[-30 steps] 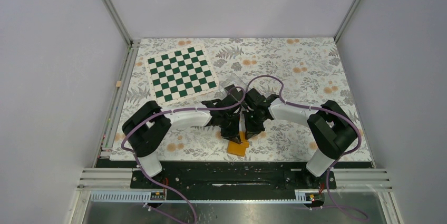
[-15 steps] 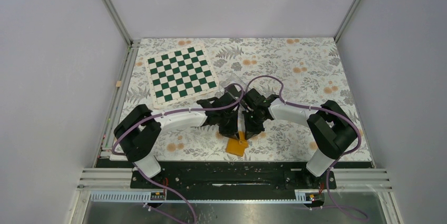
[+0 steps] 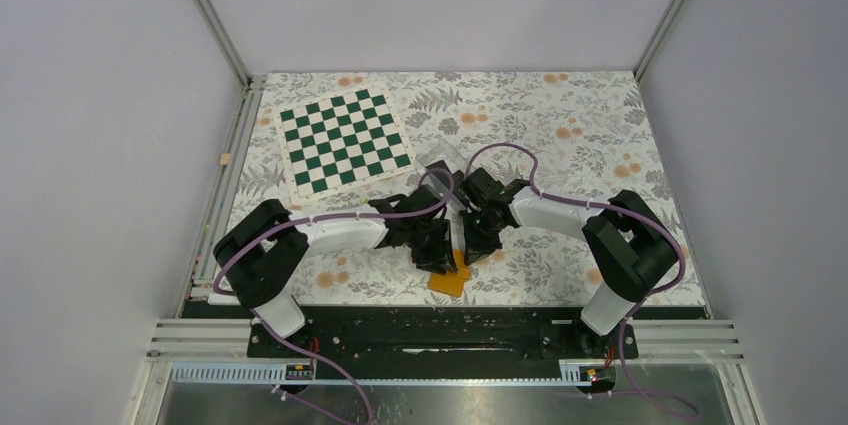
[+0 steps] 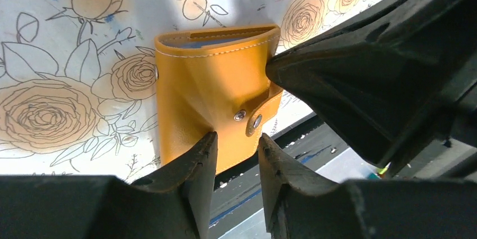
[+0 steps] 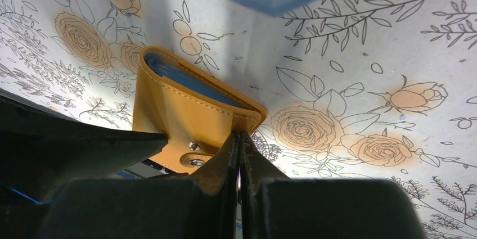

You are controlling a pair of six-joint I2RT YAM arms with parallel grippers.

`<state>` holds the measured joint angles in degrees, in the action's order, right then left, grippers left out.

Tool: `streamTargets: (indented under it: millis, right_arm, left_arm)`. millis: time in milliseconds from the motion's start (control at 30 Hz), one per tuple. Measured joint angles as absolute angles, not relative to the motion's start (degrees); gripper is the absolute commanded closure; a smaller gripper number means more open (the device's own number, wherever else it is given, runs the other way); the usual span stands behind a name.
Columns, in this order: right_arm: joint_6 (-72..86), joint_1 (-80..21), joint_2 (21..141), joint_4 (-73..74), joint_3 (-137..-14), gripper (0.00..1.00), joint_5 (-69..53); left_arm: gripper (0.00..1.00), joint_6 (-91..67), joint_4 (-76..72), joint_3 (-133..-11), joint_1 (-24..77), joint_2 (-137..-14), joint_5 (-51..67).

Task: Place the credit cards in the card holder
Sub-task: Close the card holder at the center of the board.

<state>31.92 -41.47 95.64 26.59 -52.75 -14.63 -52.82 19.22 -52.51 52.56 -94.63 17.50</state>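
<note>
From where I stand, the orange card holder (image 3: 450,282) lies low in the middle of the frame on the flowered table (image 3: 560,115), close to the dark rail at the near edge, and half of it is hidden under the two black wrists that meet over it. The left arm (image 3: 340,230) reaches in from the lower left and the right arm (image 3: 550,213) from the lower right, so their heads nearly touch just above the wallet. In the left wrist view the left jaws stand a little apart, with a narrow gap between the two dark fingers (image 4: 188,171). The lower edge of the card holder shows through that gap, but I cannot tell whether the leather sits between them or just beyond. The snap button (image 4: 240,115) and the small strap (image 4: 264,109) beside it show on the orange face, right of centre. The other arm's black head presses against the wallet's right edge. In the right wrist view the right jaws are pressed together, their tip against the holder's lower right edge next to the strap; whether they nip any leather I cannot tell. The top of the wallet gapes slightly and shows the light blue pockets (image 5: 185,79) inside. A clear plastic box (image 3: 443,157) sits just beyond the wrists, and a green chessboard (image 3: 345,141) lies in the upper left of the table.
</note>
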Motion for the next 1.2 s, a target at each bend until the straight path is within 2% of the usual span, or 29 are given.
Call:
streamTargets:
  millis: [433,567,1200]
  right_arm:
    - [31.9,-41.5,95.6,26.7,-52.8,0.96,-14.6]
    - [31.9,-41.5,95.6,26.7,-52.8,0.96,-14.6]
    - [31.9,-41.5,95.6,26.7,-52.8,0.96,-14.6]
  left_arm:
    - [0.86,-57.3,12.0,-49.1,51.7,-95.0,20.4]
    - [1.0,-57.2,12.0,-49.1,51.7,-95.5,20.6]
    - [1.0,-56.6,12.5,-49.2,51.1,-93.8,20.5]
